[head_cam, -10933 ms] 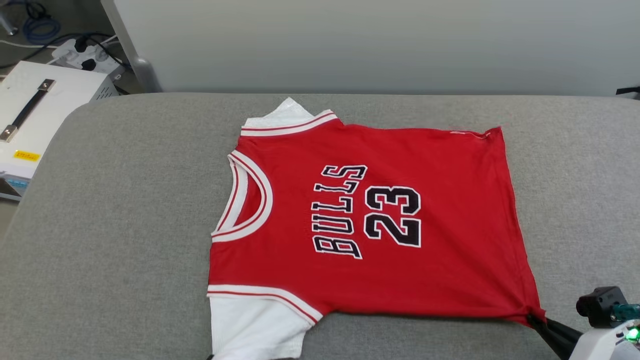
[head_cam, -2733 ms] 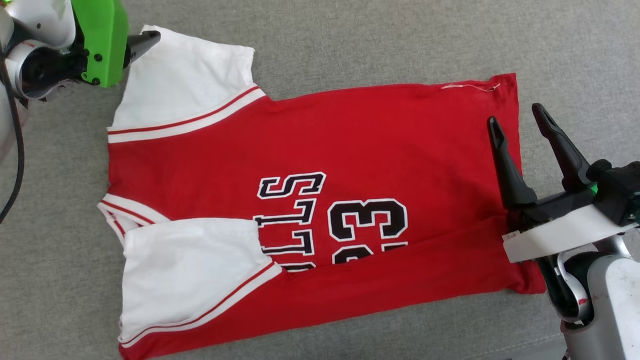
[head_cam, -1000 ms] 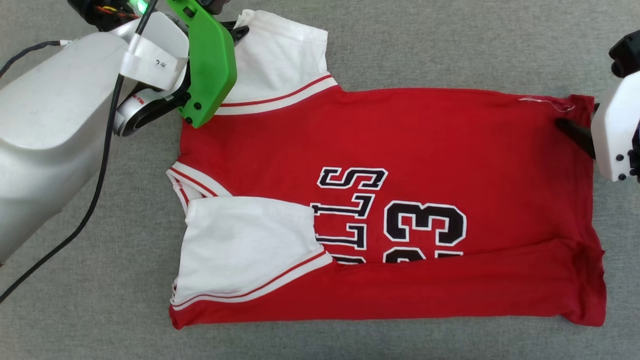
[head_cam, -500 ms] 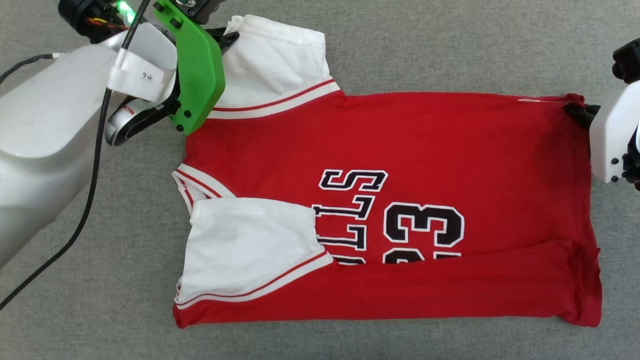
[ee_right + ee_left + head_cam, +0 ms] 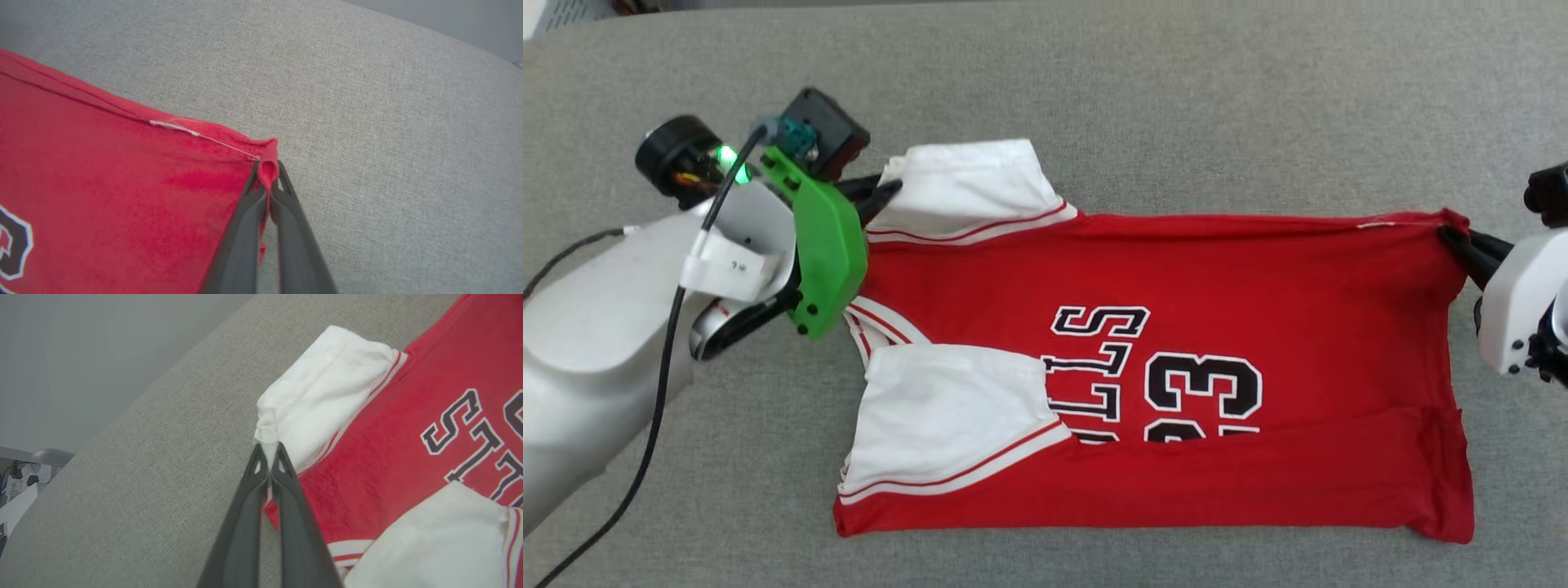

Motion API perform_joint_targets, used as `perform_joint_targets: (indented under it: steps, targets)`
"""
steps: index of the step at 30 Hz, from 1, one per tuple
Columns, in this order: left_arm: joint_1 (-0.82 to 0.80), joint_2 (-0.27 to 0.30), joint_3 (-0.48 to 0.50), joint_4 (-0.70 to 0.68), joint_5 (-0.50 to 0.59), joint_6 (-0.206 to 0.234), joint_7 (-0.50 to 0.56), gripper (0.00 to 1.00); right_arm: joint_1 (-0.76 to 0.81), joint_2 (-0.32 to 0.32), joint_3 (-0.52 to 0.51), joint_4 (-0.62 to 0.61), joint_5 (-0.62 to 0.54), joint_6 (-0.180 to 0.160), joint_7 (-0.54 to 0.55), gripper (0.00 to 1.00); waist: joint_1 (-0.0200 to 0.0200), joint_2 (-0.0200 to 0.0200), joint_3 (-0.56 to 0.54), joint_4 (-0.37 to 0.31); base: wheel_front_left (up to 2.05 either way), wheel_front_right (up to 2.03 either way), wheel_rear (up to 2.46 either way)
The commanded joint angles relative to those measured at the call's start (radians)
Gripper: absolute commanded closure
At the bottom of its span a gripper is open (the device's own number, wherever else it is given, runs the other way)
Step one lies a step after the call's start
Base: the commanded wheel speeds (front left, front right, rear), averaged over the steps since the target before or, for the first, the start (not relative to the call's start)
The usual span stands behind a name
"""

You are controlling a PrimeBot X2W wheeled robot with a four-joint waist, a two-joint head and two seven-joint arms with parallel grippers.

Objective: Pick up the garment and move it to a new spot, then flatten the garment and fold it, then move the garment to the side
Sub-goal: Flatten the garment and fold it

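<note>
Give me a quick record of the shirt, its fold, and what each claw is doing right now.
garment: red jersey T-shirt with white sleeves and black 23, lying on grey woven fabric surface
fold: near long edge folded over part of the lettering
left claw: shut on corner of far white sleeve
right claw: shut on far hem corner

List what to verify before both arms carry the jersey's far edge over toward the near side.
1. Left gripper shut on the far white sleeve at its corner: ok.
2. Right gripper shut on the far hem corner of the garment: ok.
3. Far edge stretched straight between the two grips: ok.
4. Near strip folded over, near sleeve lying flat on the chest: ok.
5. Each pinch deep enough to hold through a lift: cannot tell.
</note>
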Motion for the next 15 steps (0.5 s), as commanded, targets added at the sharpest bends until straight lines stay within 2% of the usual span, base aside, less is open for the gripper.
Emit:
perform_joint_targets:
  steps: [1, 15]
  targets:
    - [0.046, 0.013, 0.001, -0.016, 0.014, 0.009, -0.012, 1.00, 0.031, -0.004, -0.003, -0.006, 0.009, -0.001, -0.014, 1.00, 0.0000, 0.0000, -0.051, 0.013, 0.00, 0.00, 0.00]
    - [0.357, 0.084, 0.001, -0.173, -0.031, 0.100, -0.028, 1.00, 0.310, -0.008, -0.059, -0.085, 0.059, -0.001, -0.068, 1.00, 0.0000, 0.0000, -0.154, 0.041, 0.00, 0.00, 0.00]
